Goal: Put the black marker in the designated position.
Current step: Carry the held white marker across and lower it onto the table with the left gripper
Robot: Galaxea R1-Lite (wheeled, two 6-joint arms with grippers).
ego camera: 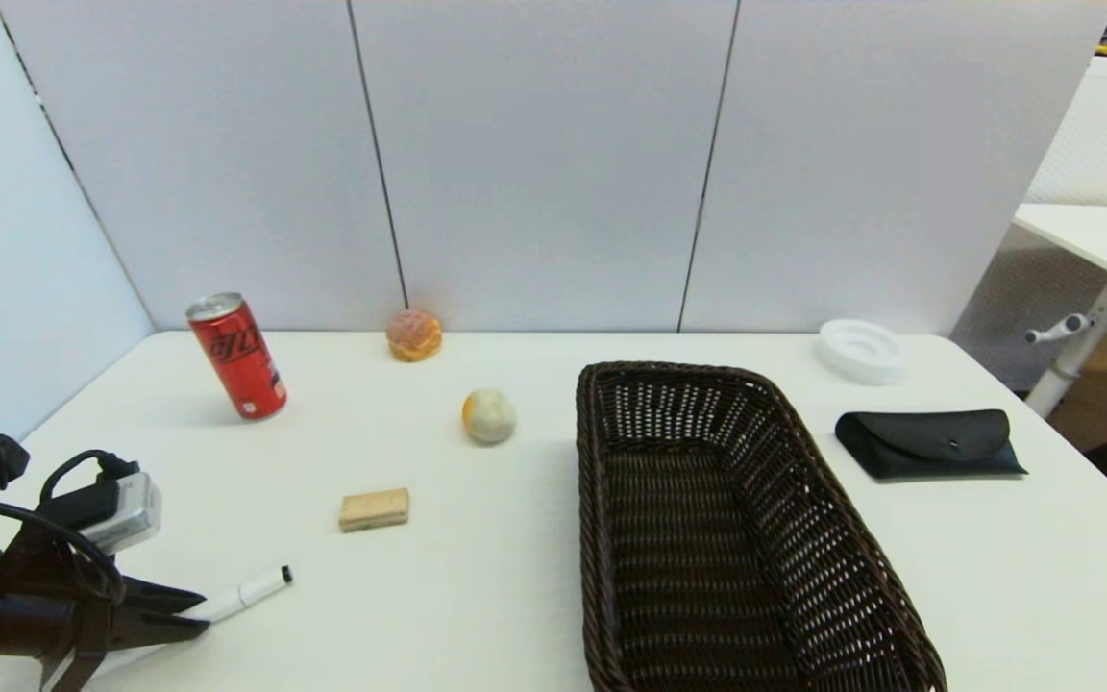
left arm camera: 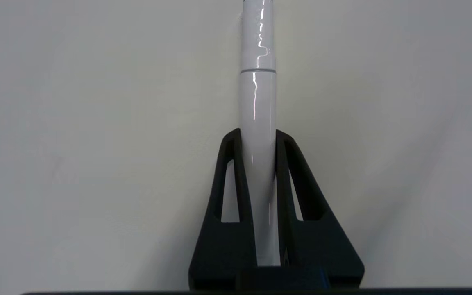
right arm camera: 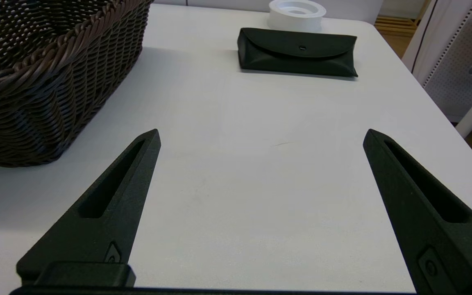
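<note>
Left gripper (ego camera: pixel 198 615), lower left of frame, clamped on slim white black-tipped marker (ego camera: pixel 251 588) | grasp done | transfer, placement pending | right gripper (right arm camera: pixel 260 141) spread, idle

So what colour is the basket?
Dark brown wicker basket, clearest in the head view.
</note>
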